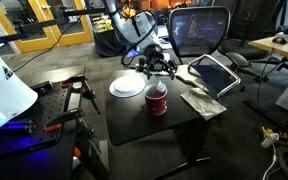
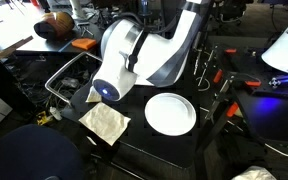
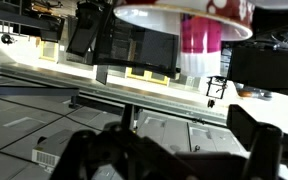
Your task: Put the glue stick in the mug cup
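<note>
— Where is the mug cup?
— The mug cup [image 1: 156,100] stands upright on the black counter [image 1: 131,115], toward the near edge. It is just right of the white plate [image 1: 127,86] and a little nearer than it. The two are very close, and I cannot tell whether they touch.
— And the glue stick?
— It stands in the mug cup.
— What about the hand?
— The hand [image 1: 156,62] hangs over the far part of the counter, beyond the mug cup and the plate and apart from both. The wrist view stands upside down. There its dark fingers [image 3: 256,140] are spread wide with nothing between them. A pale sheet and the red side of the mug cup show at the top of that picture.
— Anything else on the counter?
— A crumpled pale sheet [image 1: 202,102] lies at the right end, near the mug cup but apart from it. An office chair [image 1: 199,30] stands beyond the counter's far right corner.
— Does the opposite camera add much?
— In an exterior view the pale arm [image 2: 149,55] fills the middle and hides the mug cup. The plate lies just to its near right, the sheet lies to its near left, and the office chair's silver armrest is beyond the sheet.
</note>
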